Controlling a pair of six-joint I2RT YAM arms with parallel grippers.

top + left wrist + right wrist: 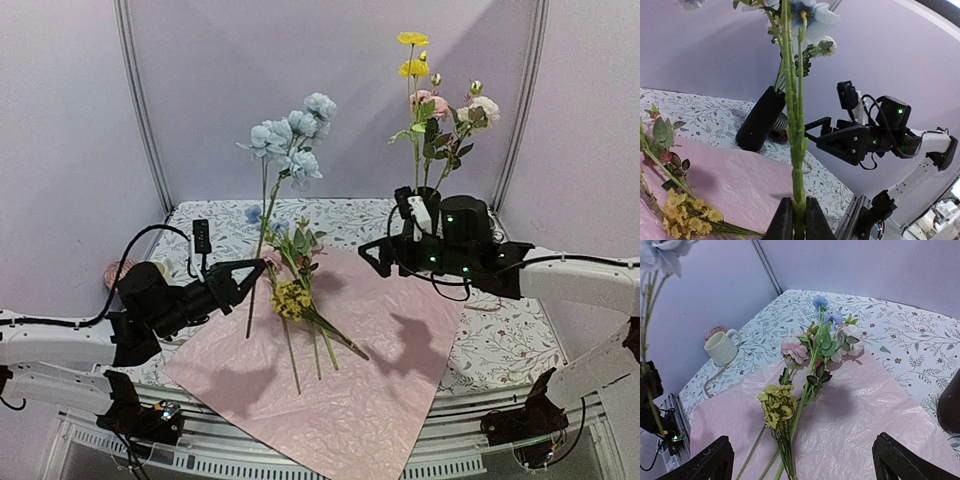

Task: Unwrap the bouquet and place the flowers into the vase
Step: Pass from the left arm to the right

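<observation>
**Blue stem upright in the left claw, vase across the bench**

Our left claw [799, 220] is pinched narrow partway up the blue stem [795, 125], at the bottom of its wrist view. Gripped there, the stem stands nearly vertical, with its cut end down below the jaws and its blooms at the top of the frame. We judge this pose suits lowering it end-first into a narrow mouth.

Our right claw [801, 440] stands wide and holds nothing. In the top view it hangs at centre right, just in front of the vase, and we judge it free to fetch another stem.

The vase [760, 120] stands on the bench [500, 350] toward the upper right, largely hidden behind the right arm. Yellow, pink and cream flowers [430, 110] rise straight up out of it.

The loose stems [805, 380] lie flat on the opened pink paper [380, 380] at frame centre. Their heads point toward the back and their cut ends toward the near edge. The blue stem is well apart from the vase, to its left.
</observation>
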